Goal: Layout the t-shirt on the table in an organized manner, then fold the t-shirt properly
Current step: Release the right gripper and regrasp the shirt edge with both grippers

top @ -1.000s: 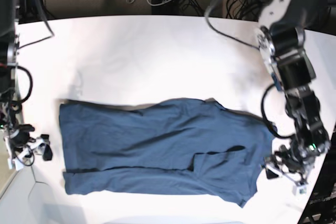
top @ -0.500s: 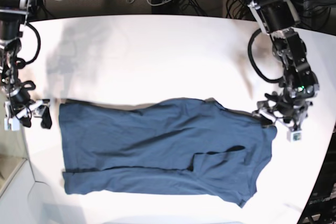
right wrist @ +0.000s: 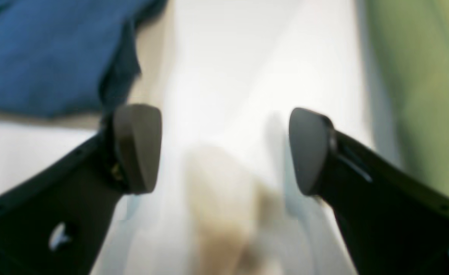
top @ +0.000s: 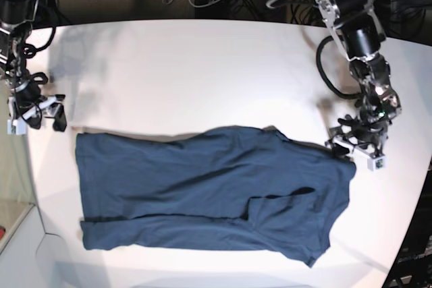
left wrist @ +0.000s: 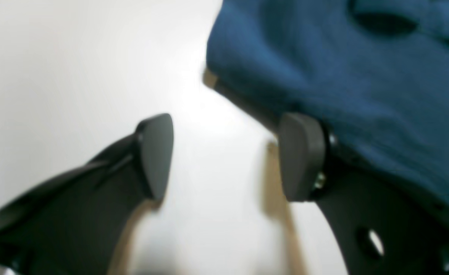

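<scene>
T-shirt (top: pixel 209 193), navy, lies spread across the near half of the white table (top: pixel 196 65). Left gripper (top: pixel 356 148) hovers at its shoulder edge, jaws apart, empty. Right gripper (top: pixel 39 118) gapes wide just off the hem corner.

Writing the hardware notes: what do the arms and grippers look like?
Both arms are black and silver-grey with looped black cables. Left gripper and right gripper: matte black curved fingers with rounded dark-grey pads. A small white block sits by each gripper in the base view.
</scene>
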Robot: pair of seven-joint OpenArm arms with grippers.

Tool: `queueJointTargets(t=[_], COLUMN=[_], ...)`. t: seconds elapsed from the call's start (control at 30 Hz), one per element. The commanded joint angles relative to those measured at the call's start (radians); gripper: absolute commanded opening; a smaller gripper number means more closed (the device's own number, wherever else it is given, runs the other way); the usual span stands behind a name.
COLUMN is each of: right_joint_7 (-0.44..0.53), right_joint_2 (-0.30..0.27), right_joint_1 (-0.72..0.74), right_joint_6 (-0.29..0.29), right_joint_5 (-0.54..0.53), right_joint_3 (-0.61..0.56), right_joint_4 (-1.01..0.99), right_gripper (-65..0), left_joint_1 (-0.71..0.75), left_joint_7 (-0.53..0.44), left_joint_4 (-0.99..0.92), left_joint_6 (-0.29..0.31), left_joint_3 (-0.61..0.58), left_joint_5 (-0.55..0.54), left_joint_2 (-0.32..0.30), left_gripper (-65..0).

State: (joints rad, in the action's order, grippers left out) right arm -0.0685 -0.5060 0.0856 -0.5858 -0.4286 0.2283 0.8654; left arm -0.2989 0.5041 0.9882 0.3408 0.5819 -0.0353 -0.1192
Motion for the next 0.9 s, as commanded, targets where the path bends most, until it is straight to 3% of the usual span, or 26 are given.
queueJointTargets(t=[0.0,0.57,0.67,0.8,0.87], right_joint_7=[0.025,0.02,0.019,0.019,0.02], right_joint_2=[-0.026,-0.027,-0.027,-0.026,-0.024], right_joint_1=[0.016,-0.036,-0.043,-0.051,-0.051], right_joint_6=[-0.007,-0.007,-0.007,-0.007,-0.007], right_joint_5=[-0.013,-0.013,-0.013,-0.013,-0.013], right_joint_3=[0.007,0.006,0.006,0.006,0.003], right_joint_4=[0.015,0.016,0.016,0.016,0.016], right_gripper=[-13.0,-13.0,-13.0,-13.0,-13.0], left_joint_1=[-0.044,-0.211,-0.222,-0.234,-0.233], left_joint_7=[-0.014,-0.233,-0.246,-0.243,-0.229], left_joint_4=[-0.015,-0.369,-0.392,-0.384,-0.346], left_joint_6=[0.011,0.011,0.017,0.019,0.02], left_joint_3=[-0.003,-0.009,-0.009,-0.007,-0.007], left_joint_5=[-0.016,-0.007,-0.013,-0.015,-0.015], left_joint_2=[-0.006,0.0,0.002,0.017,0.029], left_gripper=[-23.0,-24.3,-37.7,-64.7,-64.8])
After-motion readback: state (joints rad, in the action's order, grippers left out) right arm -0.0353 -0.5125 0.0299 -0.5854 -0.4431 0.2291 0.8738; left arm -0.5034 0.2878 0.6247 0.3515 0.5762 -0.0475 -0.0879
